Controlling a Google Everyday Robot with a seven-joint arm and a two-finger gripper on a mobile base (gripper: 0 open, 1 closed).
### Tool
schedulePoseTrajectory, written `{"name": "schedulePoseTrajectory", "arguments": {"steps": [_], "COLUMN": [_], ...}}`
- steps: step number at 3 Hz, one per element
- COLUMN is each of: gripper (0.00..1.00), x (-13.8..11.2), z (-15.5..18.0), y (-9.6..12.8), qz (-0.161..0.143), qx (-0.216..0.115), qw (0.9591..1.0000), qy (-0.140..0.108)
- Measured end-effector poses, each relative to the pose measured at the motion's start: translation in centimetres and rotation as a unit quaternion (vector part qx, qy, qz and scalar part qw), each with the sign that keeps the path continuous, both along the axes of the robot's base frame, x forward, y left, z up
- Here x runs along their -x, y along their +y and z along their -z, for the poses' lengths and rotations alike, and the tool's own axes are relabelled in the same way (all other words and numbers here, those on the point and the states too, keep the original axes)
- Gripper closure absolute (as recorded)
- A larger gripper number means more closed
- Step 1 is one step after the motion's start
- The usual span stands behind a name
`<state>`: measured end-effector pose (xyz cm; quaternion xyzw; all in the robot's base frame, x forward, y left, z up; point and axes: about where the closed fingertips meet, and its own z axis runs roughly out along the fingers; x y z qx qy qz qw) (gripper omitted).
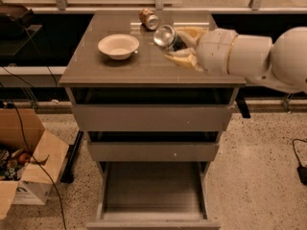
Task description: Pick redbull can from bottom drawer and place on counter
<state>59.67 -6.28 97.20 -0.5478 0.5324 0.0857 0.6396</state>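
Gripper: the gripper [178,45] is reaching in from the right over the counter [144,67], its tan fingers [181,59] clamping the redbull can [165,36].
Can's place: the redbull can is hanging in the grip above the counter's right half, apparently not touching the surface.
Long axis: the can is tilting, its shiny top pointing left and towards the near side rather than straight up.
Key relation: bare counter seems to be lying directly beneath the can, so the coming move is probably turning on righting it and lowering it.
Neighbours: a white bowl [118,46] is sitting to the left and an orange-tan can [149,19] is lying at the far edge, both apart from the hand.
Bottom drawer: the bottom drawer [153,189] is standing open with nothing inside.
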Motion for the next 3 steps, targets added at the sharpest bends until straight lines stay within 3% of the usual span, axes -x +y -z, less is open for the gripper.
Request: {"name": "schedulePoseTrajectory", "arguments": {"steps": [1, 2, 3], "gripper": [1.00, 1.00, 1.00], "x": [-3.60, -3.57, -4.54], "z": [-3.00, -2.95, -2.05], "y": [1.79, 1.72, 1.43], "qz": [-0.009, -0.008, 0.014], "qx": [0.031, 0.031, 0.045], "qw": [0.9991, 0.9991, 0.9986], "qy": [-0.029, -0.029, -0.025]}}
